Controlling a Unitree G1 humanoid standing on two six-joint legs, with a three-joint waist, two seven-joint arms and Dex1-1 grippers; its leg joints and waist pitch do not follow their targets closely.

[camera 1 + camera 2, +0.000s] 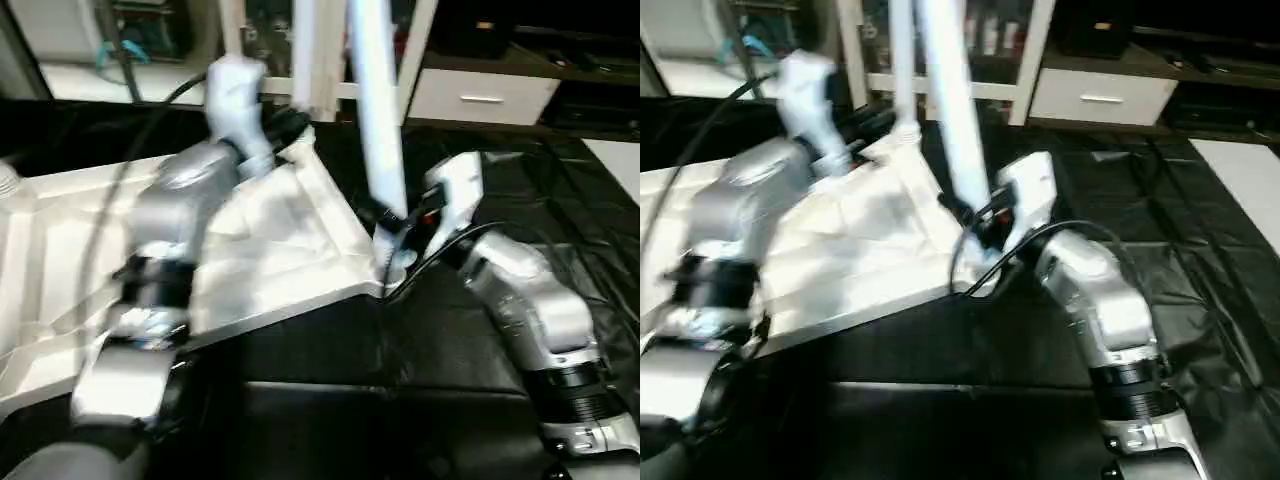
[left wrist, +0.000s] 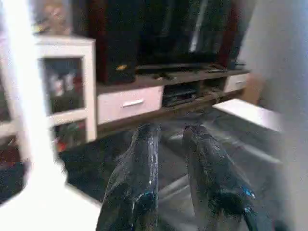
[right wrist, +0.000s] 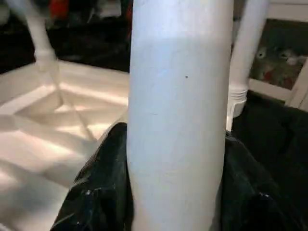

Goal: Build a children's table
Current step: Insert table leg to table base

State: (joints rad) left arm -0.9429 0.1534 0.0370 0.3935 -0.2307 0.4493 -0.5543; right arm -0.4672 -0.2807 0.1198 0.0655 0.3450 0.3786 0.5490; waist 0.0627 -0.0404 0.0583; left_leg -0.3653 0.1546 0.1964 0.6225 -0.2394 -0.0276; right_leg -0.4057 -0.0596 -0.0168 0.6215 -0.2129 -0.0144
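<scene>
The children's table top (image 1: 290, 240) lies upside down, white with a ribbed underside, on the black-covered work table. One white leg (image 1: 378, 120) stands upright at its near right corner. My right gripper (image 1: 385, 225) is shut on that leg low down, a black finger (image 3: 96, 192) on each side of the tube (image 3: 178, 120). A second leg (image 1: 318, 60) stands at the far corner. My left gripper (image 1: 285, 125) hovers just beside the second leg, open, with a narrow gap between its fingers (image 2: 139, 183) and nothing in it. A third leg (image 3: 33, 29) rises from another corner.
The black cover (image 1: 400, 400) spreads in front and to the right of the top. Behind the work table stand a white cabinet with a drawer (image 1: 480, 95) and a shelf unit. Black cables run along both forearms.
</scene>
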